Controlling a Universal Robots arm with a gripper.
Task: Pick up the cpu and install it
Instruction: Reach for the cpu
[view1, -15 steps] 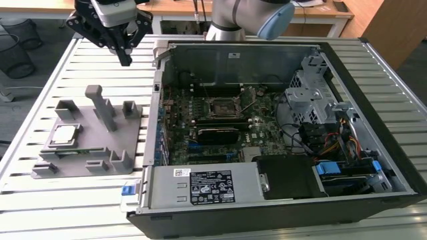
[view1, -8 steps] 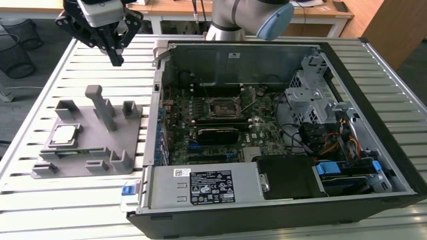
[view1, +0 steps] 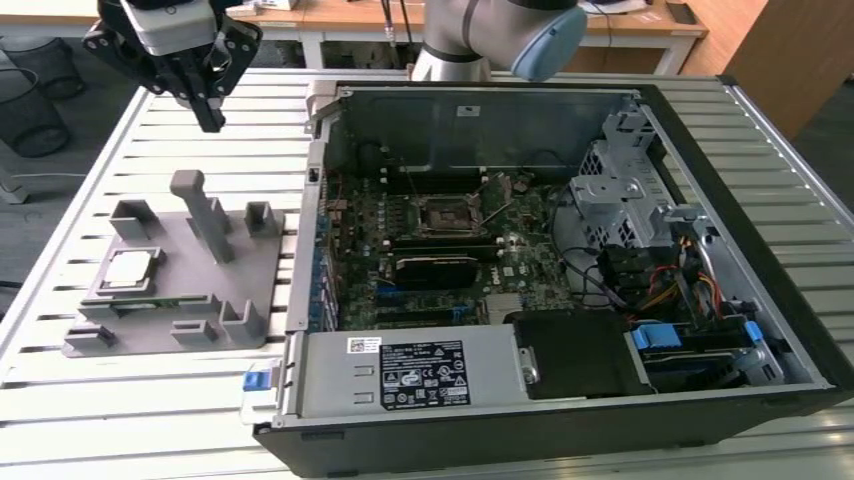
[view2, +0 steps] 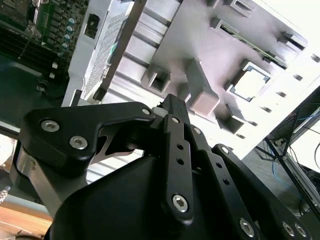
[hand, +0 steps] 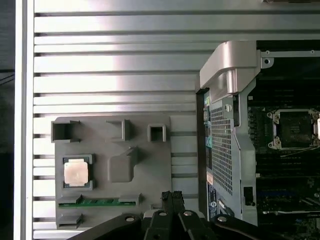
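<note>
Silver-topped cpu (view1: 130, 270): it lies flat in a square recess of the grey holder, on the side away from the computer case; it also shows in both wrist views (hand: 76, 172) (view2: 250, 82), with nothing touching it.
Grey holder (view1: 200, 290): a plastic tray with upright posts and small pockets, resting on the slatted table just beside the case, on the exterior view's left; in the first wrist view (hand: 150, 155) a green strip (hand: 97, 202) lies in a slot along one edge, near the cpu.
Gripper (view1: 210, 122): black, hanging in the air over the table toward the exterior view's left, well apart from the cpu and clear of the holder's posts.
Jaws: the two fingers (hand: 168, 200) are pressed together with no gap and nothing between them; the second wrist view (view2: 172, 102) shows the same.
Slatted table (view1: 174, 150): pale metal bars, carrying both holder and case.
Computer case (view1: 400, 375): lying open on its side, with the motherboard (view1: 360, 240) facing up.
Socket (view1: 445, 213): a black square frame near the middle of the board, also in the first wrist view (hand: 294, 129); nothing sits in it.
Arm (view1: 474, 40): grey and blue, standing behind the case.
</note>
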